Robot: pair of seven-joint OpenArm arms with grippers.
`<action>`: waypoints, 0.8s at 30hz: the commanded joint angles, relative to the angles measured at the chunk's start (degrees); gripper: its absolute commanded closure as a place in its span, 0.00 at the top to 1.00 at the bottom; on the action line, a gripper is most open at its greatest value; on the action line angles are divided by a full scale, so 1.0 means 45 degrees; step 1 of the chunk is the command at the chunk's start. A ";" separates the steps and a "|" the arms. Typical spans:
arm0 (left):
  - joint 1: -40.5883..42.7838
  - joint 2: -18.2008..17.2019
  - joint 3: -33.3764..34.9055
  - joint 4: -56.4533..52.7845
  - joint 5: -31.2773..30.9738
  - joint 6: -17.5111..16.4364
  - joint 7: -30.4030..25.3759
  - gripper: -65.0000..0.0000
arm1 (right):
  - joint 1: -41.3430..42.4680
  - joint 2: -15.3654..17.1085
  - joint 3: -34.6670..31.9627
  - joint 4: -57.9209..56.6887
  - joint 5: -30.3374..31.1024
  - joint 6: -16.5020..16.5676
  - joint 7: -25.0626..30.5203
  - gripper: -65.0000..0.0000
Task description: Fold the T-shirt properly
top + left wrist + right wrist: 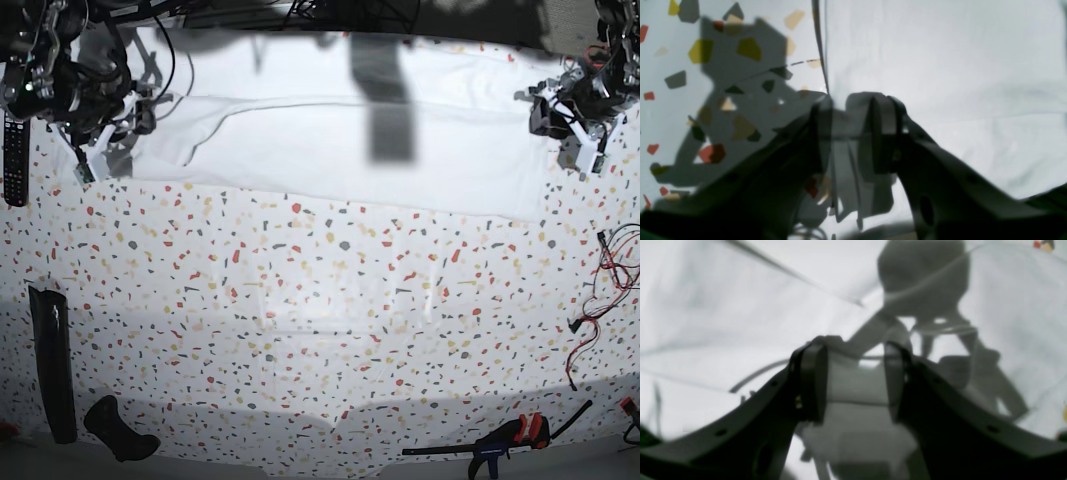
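Note:
The white T-shirt lies spread flat across the far part of the table. My left gripper is low at the shirt's right edge. In the left wrist view, the left gripper has its fingers apart and astride the edge of the T-shirt, with shadowed cloth in the gap. My right gripper is at the shirt's left end. The right wrist view shows the right gripper partly open well above the T-shirt, holding nothing.
The speckled table cover stretches toward the front. A black remote lies at the left edge. Two black objects lie at the front left, a clamp at the front right, and red wires at the right.

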 commanded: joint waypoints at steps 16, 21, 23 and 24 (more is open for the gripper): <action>-0.2327 0.0486 0.0053 -0.1224 0.1161 0.0291 0.0170 0.29 | 0.3415 0.0199 -0.2220 -0.3298 -0.1593 -0.0277 0.0947 0.43; -0.3526 0.0495 0.0058 -0.2837 0.1146 0.0291 -0.0262 0.29 | 0.4143 0.0209 -0.2220 -0.3347 -0.2414 -0.0442 0.1073 0.43; -0.3978 0.0491 0.0112 -0.3555 0.1146 0.0296 -0.0257 0.29 | 0.4294 0.0204 -0.2220 -0.3468 -0.2414 -0.0675 0.1200 0.43; -0.4163 0.0500 0.0112 -0.3871 0.1141 0.0291 -0.0253 0.29 | 0.4342 0.0204 -0.2220 -0.3555 -0.2414 -0.0787 0.1389 0.43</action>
